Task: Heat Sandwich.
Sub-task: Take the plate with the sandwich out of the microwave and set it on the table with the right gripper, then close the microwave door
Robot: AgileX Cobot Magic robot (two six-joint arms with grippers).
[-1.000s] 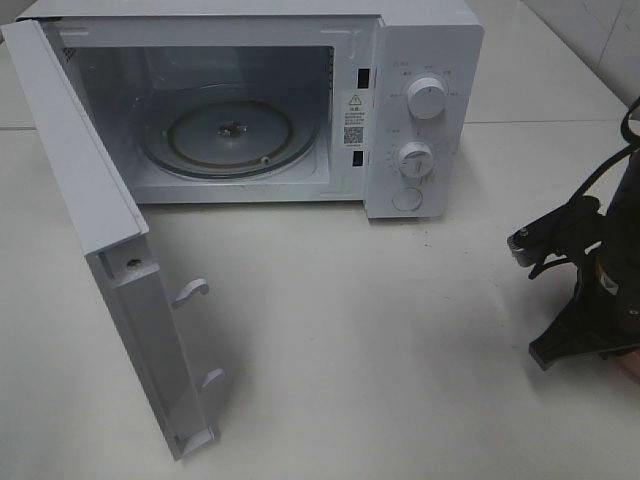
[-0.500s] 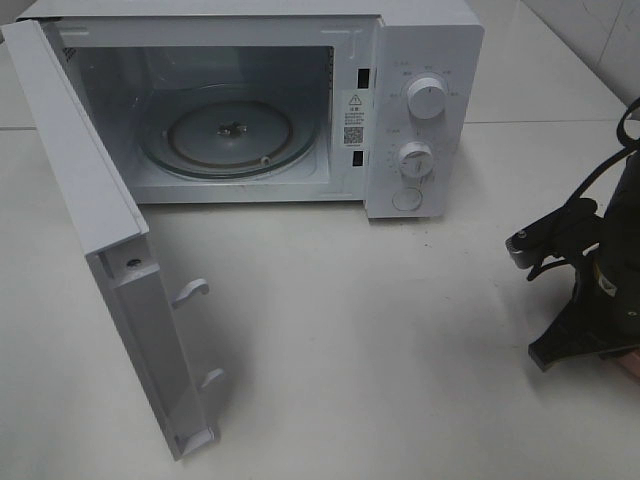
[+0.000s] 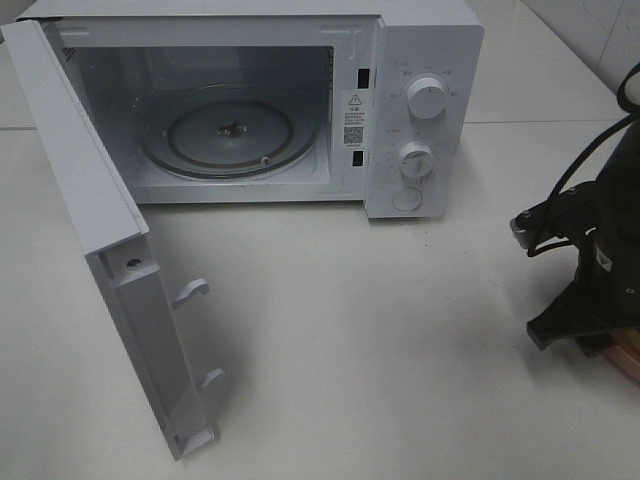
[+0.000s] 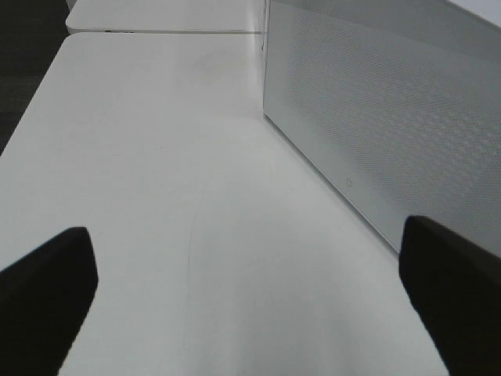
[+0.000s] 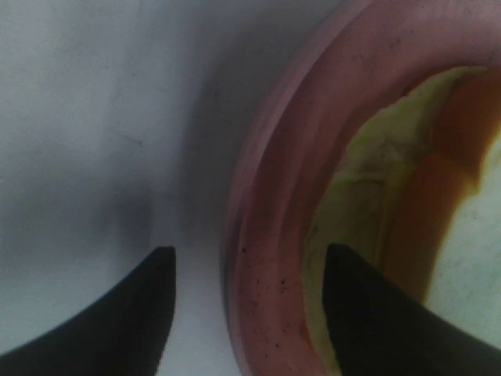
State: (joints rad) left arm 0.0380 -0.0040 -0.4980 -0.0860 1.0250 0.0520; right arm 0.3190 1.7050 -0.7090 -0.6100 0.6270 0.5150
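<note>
Right now the right gripper (image 5: 244, 313) sits low over the pink plate (image 5: 270, 235), jaws apart, straddling the rim: one finger (image 5: 129, 313) outside over the table (image 5: 86, 102), the other inside the plate. Not clamped, rim is free between them. The sandwich (image 5: 407, 196) is on that plate, just past the inner finger, yellow-green layer beside tan-orange bread. From overhead, only a sliver of the plate shows at the near right table edge, under the right arm (image 3: 600, 270); sandwich itself hidden there.

Left gripper (image 4: 250, 301) is wide open, holding nothing, fingers (image 4: 47, 298) hovering over bare table next to the microwave door's (image 4: 376, 125) outer face.

Farther back: microwave (image 3: 425, 60) at the far side of the table, door swung fully open toward the near left. Glass turntable (image 3: 228, 130) inside, nothing on it. Sandwich is well apart from the cavity.
</note>
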